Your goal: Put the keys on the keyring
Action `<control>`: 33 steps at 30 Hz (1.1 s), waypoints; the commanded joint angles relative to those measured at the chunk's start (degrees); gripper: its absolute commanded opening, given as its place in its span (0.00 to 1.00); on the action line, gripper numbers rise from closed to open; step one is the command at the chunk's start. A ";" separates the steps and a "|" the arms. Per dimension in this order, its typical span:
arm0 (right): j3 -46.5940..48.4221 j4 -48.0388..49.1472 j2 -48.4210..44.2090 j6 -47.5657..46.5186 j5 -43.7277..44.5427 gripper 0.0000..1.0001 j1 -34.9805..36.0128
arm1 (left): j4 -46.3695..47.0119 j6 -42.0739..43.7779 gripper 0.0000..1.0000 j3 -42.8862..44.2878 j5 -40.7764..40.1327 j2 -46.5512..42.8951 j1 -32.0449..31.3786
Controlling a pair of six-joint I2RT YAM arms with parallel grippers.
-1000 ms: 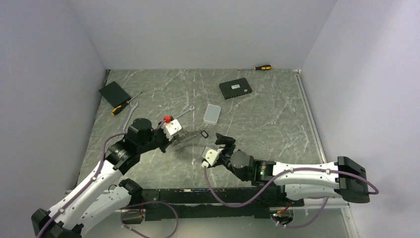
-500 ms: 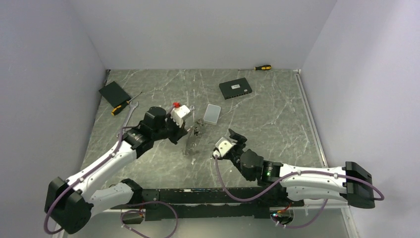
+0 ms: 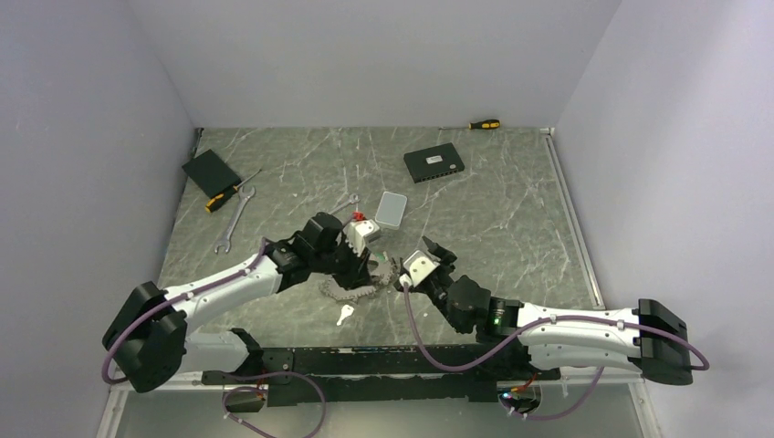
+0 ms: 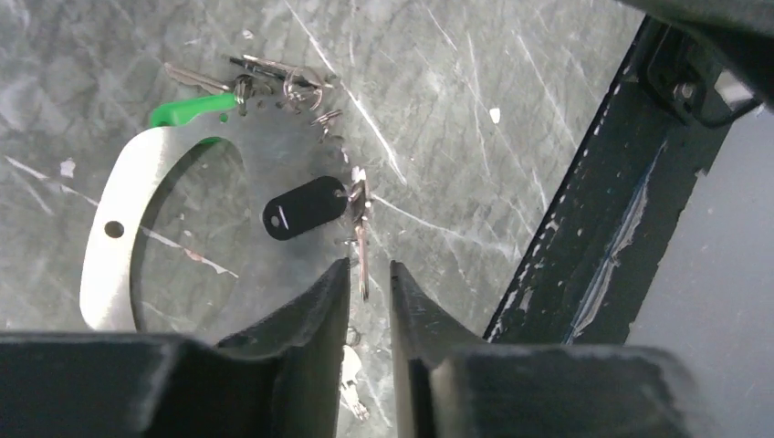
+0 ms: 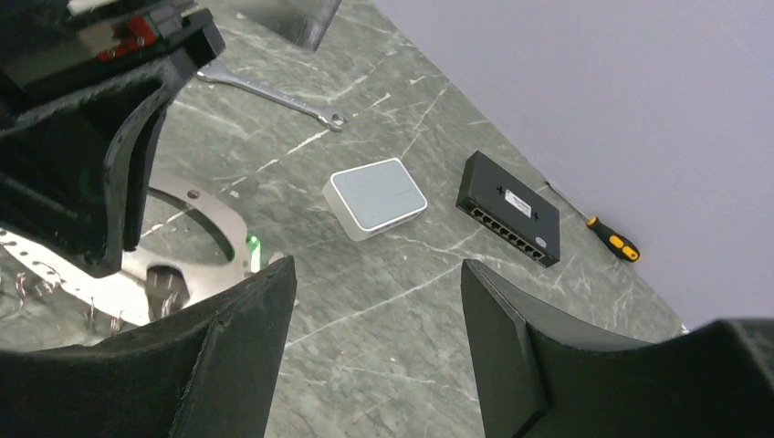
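The keyring [image 4: 100,265] lies flat on the table [image 3: 511,228] right under my left gripper [image 4: 369,274], near the front edge; it is a broad silvery curved band with small holes, and keys [image 4: 362,251] hang off its rim by little rings. One key beside the black tag [image 4: 304,207] points straight at my left fingertips, which stand only a narrow slit apart and pinch nothing; a bunch sits further round by the green tag [image 4: 187,109]. My right gripper [image 5: 376,266] hovers just beside, spread wide and empty.

I think the risk is this: with so thin a slit I could push the key away instead of catching it, and the whole band would slide; my two grippers are also close enough to knock each other. The loose key [image 3: 344,315], lying apart from the band, may get swept toward the edge.

Counted: one keyring; one loose key; the strung keys overlap too much to count; one black tag, one green; two wrenches [image 3: 232,222]; two screwdrivers [image 3: 484,123]; two black boxes [image 3: 434,163]; one pale box [image 3: 391,209].
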 commanded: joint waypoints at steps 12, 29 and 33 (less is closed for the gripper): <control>-2.61 15.45 -4.24 9.16 -2.48 1.00 -0.24 | -8.05 -9.63 0.99 6.19 -22.09 -14.10 -2.83; 26.97 -16.95 12.37 47.59 -30.84 1.00 -22.60 | -25.16 -7.14 0.96 13.16 -61.58 -23.51 -1.79; 29.84 -17.53 16.38 46.58 -34.55 1.00 -22.60 | -25.61 -7.11 0.95 13.41 -62.74 -24.19 -1.53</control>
